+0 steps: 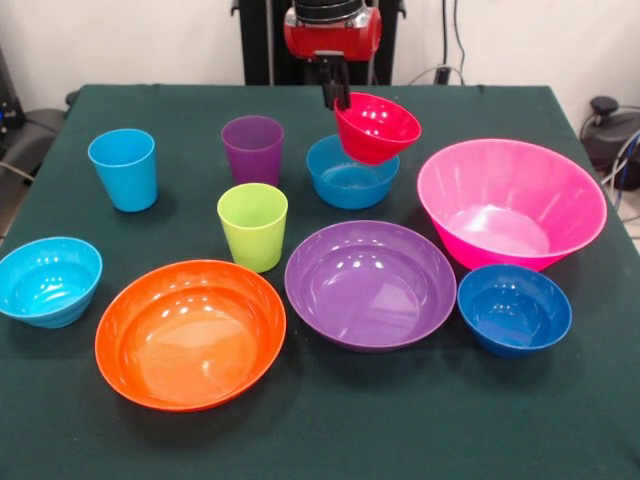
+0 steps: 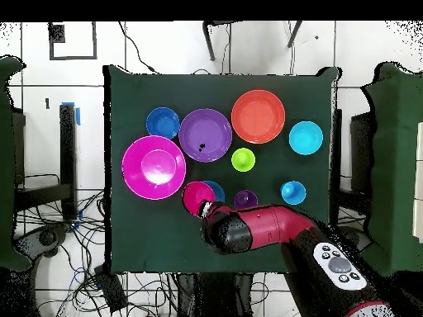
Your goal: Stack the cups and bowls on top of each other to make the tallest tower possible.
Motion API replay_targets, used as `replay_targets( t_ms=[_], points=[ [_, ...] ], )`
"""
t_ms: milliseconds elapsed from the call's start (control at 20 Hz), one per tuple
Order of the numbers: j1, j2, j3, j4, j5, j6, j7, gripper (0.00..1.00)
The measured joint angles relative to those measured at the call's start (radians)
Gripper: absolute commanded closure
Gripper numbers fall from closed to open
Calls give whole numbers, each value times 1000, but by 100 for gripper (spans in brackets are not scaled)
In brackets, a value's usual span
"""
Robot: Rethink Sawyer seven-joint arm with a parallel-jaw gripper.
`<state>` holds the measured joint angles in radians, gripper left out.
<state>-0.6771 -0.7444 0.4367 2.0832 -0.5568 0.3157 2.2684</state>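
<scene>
You have the small glossy red plastic bowl (image 1: 377, 127) off the table, tilted with its mouth toward the front camera and hanging over the far rim of the small blue plastic bowl (image 1: 350, 172). The black gripper (image 1: 337, 93) under the red arm head pinches the red bowl's upper left rim, its fingers pressed onto the wall. From overhead, the red bowl (image 2: 197, 196) sits just ahead of the arm's wrist (image 2: 227, 229), overlapping the blue bowl (image 2: 215, 190).

Left of that pair in the front view stands the purple plastic tumbler (image 1: 252, 149), upright, and nearer you the lime green tumbler (image 1: 252, 226); the light blue tumbler (image 1: 123, 169) stands apart at the far left. The big deep pink bowl (image 1: 511, 203) is to the right of the held bowl. In the front row lie the small cyan bowl (image 1: 48, 281), the wide shallow orange bowl (image 1: 190, 333), the wide shallow purple bowl (image 1: 370, 284) and the small dark blue bowl (image 1: 514, 309). All rest on the dark green tablecloth (image 1: 330, 420), nothing stacked.
</scene>
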Motion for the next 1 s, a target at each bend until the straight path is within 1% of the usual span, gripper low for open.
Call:
replay_targets(
  t_ms=[1000],
  points=[
    [-8,10,2,0,-66,0,0,100]
  ],
)
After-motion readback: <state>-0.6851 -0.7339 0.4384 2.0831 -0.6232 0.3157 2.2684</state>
